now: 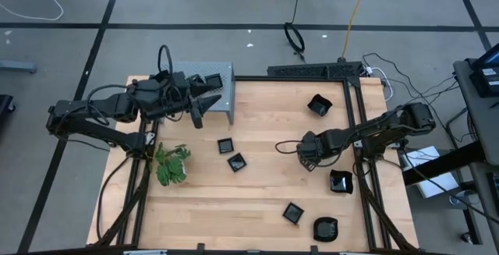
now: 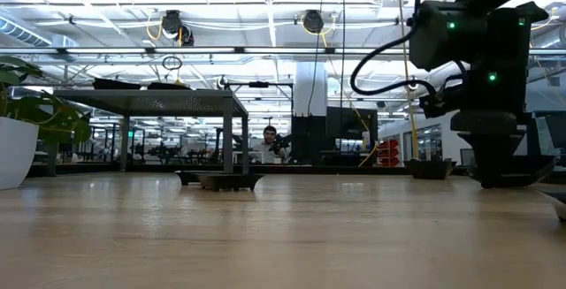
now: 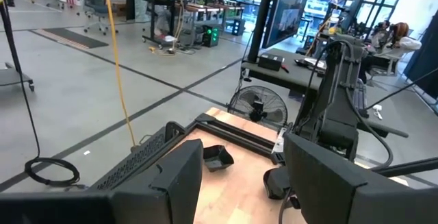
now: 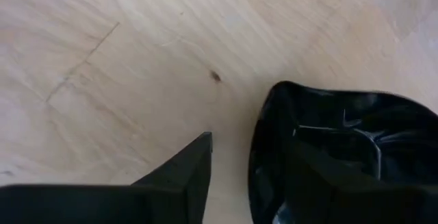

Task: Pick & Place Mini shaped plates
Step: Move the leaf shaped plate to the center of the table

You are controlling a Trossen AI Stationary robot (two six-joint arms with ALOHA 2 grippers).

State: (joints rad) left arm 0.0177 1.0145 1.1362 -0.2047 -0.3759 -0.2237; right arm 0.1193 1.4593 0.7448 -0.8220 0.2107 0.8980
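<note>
Several small glossy black mini plates lie flat on the wooden table: two near the middle, one at the far right, others near the right and front edges. My right gripper points down over one more plate, open. One finger stands outside the plate's rim with bare wood between, the other over its hollow. My left gripper hangs open and level beside the grey shelf, holding nothing. My right gripper comes from above with its fingers astride the plate's rim. The plate lies on the table. Whether the finger over the hollow touches the plate I cannot tell, since dark finger and dark plate merge.
A green plant in a white pot stands at the table's left. A black frame runs along the far and right edges. Bare wood lies between the middle plates and my right gripper.
</note>
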